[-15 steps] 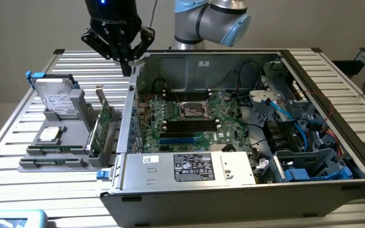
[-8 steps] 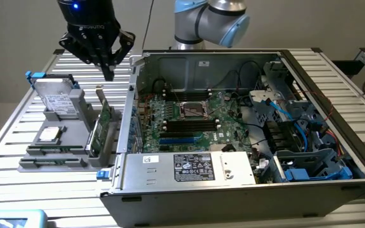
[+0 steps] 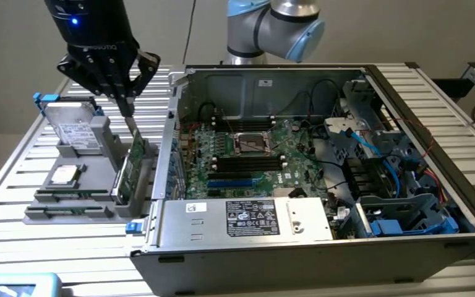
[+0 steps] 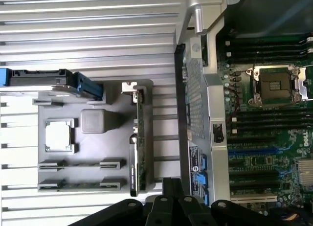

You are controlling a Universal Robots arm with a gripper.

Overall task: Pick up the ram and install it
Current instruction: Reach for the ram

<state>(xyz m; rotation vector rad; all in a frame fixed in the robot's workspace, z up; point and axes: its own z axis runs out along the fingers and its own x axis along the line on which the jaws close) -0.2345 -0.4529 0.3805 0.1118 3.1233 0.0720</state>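
Note:
A grey parts tray (image 3: 81, 213) (image 4: 112, 152) sits on the slatted table beside the open computer case. As far as I can tell, the ram (image 3: 71, 195) (image 4: 80, 164) is a thin greenish stick lying edge-up in one of the tray's two long slots. A similar strip (image 3: 66, 213) lies in the other slot. A taller green card (image 3: 135, 162) (image 4: 141, 143) stands on edge at the tray's case side. My black gripper (image 3: 130, 120) (image 4: 172, 184) hangs just above that card's far end, shut with nothing between its fingers, apart from the ram slots.
The case (image 3: 320, 247) lies open with the motherboard (image 3: 246, 167) (image 4: 264, 152), its CPU socket (image 3: 252, 145) and black memory slots (image 3: 247, 162) exposed. The tray also holds a hard drive with blue rails (image 3: 77, 130) and a CPU (image 3: 66, 175). Cables and a drive cage crowd the exterior view's right.

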